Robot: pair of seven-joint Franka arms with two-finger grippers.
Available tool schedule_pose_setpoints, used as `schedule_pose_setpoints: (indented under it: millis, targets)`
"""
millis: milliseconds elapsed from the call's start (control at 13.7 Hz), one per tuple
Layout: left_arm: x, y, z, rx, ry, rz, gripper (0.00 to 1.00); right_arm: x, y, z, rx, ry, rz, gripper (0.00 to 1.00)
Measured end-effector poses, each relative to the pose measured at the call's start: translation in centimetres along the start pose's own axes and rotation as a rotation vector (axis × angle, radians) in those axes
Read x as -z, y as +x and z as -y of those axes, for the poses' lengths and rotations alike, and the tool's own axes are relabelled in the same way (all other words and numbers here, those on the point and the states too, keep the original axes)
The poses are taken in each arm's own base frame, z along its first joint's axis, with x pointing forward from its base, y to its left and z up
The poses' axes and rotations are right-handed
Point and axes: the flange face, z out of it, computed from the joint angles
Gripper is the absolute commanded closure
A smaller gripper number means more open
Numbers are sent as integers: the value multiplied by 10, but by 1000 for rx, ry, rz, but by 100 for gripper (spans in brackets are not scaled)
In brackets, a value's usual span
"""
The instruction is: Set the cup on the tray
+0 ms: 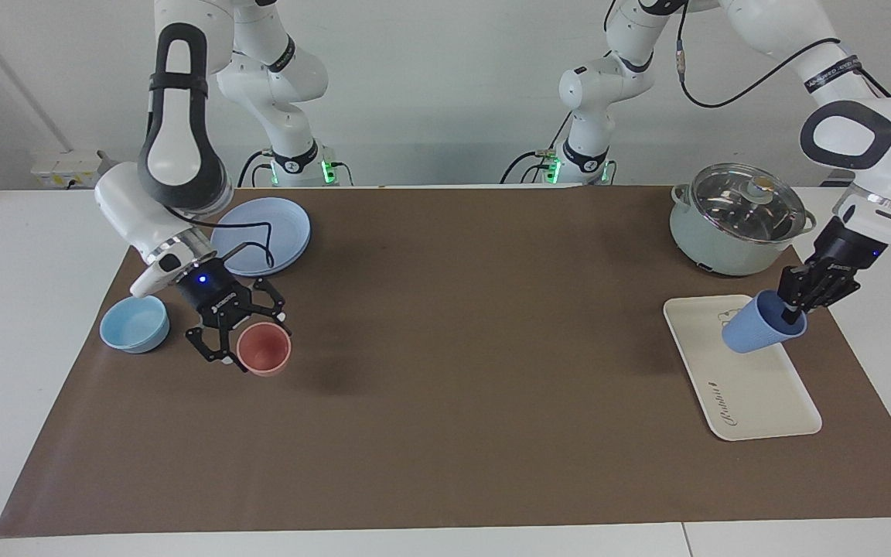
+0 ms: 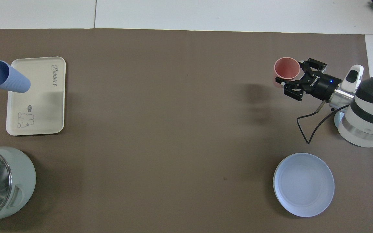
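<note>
L gripper (image 1: 793, 309) is pinching cup (image 1: 761, 323) by rim over tray (image 1: 755, 394), near its end away from pot; cup is tilting, mouth pointing up toward gripper, base down toward tray. R gripper (image 1: 243, 340) is pinching pink cup (image 1: 264, 349).

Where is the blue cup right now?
The blue cup hangs tilted in the left hand, over the cream tray's end farther from the robots, away from the lidded pot, at the left arm's end of the table.

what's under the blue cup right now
The tray lies under the tilted cup, which the left tool holds by its rim above it. The cup hides part of the tray's cartoon print in the facing view.
</note>
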Motion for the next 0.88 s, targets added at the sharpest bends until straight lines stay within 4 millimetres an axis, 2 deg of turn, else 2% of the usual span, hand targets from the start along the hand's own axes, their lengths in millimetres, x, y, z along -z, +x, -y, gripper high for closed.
schedule_pose_setpoints:
  millis: [219,292,656,802,875]
  targets:
    - [-25,-20,5,9,43,-28,100,13,-63,-28,18,45,-133,100]
    - [-31,-24,5,12,51,-32,100,12,-74,-31,13,53,-153,100]
    - [-56,-34,14,24,79,-47,100,-9,-85,-22,0,77,-204,100]
    - [-64,-35,14,25,80,-46,100,-11,-90,-19,-6,81,-199,81]
    - [-65,-34,14,24,83,-50,100,-10,-92,-18,-1,79,-195,55]
